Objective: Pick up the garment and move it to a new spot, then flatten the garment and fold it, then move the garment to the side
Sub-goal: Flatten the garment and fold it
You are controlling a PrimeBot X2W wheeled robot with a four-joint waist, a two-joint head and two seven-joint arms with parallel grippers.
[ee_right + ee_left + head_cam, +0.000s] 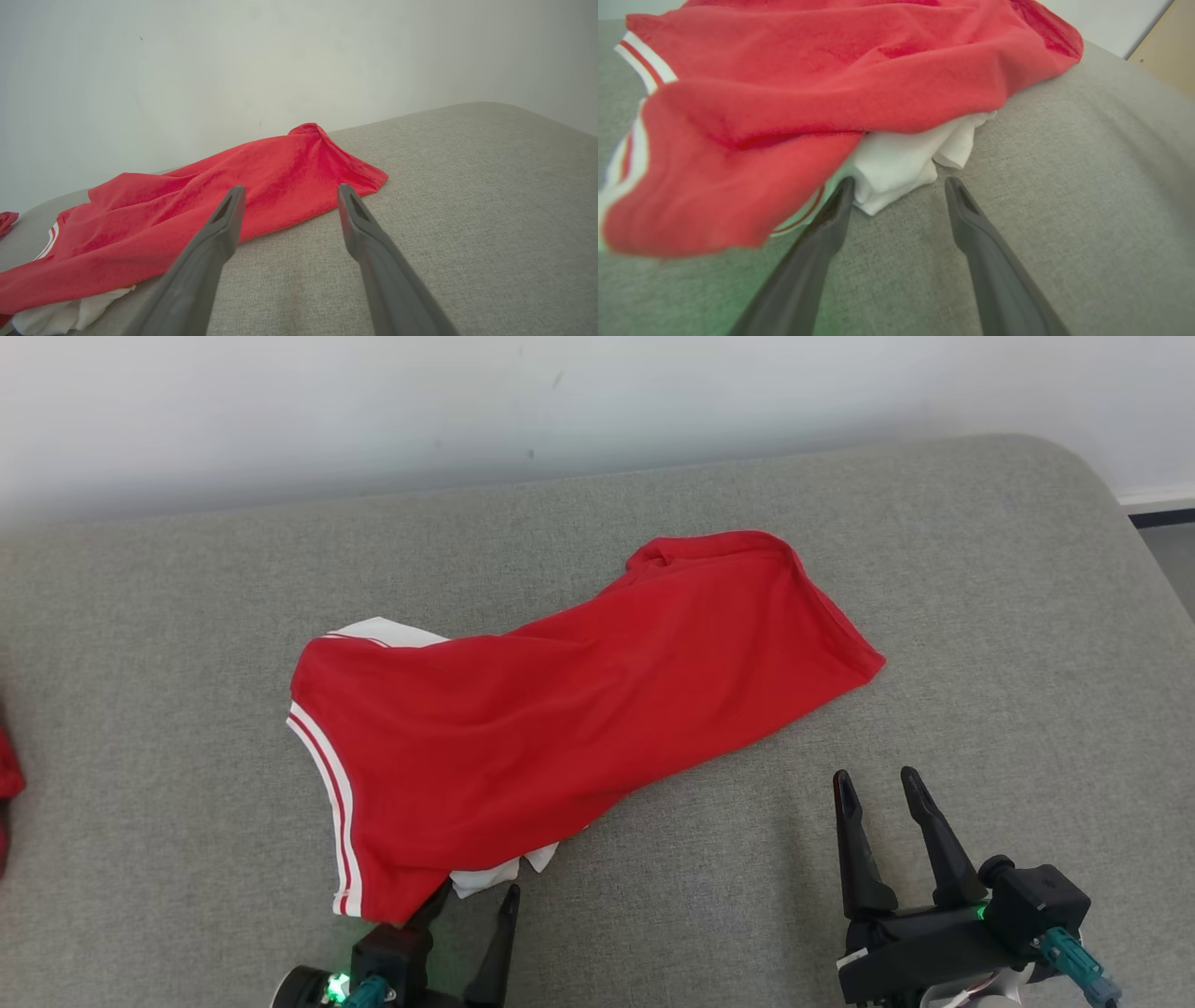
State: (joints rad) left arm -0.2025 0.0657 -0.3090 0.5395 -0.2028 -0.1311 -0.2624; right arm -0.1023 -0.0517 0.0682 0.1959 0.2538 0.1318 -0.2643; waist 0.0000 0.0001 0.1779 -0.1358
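Note:
A red garment (560, 709) with white and red striped trim lies crumpled across the grey cushioned surface (980, 616); a white part (495, 875) pokes out under its near edge. My left gripper (476, 896) is open at that near edge, one finger tucked under the red hem, the white fold (896, 168) just ahead of its tips (899, 184). My right gripper (876, 784) stands open on the bare surface, to the right of and nearer than the garment (224, 200), with nothing between its fingers (287, 191).
A pale wall (467, 401) runs behind the surface. Another red cloth (9, 775) shows at the far left edge. The surface's rounded corner (1092, 476) and a strip of floor lie at the upper right. Bare cushion spreads to the right of the garment.

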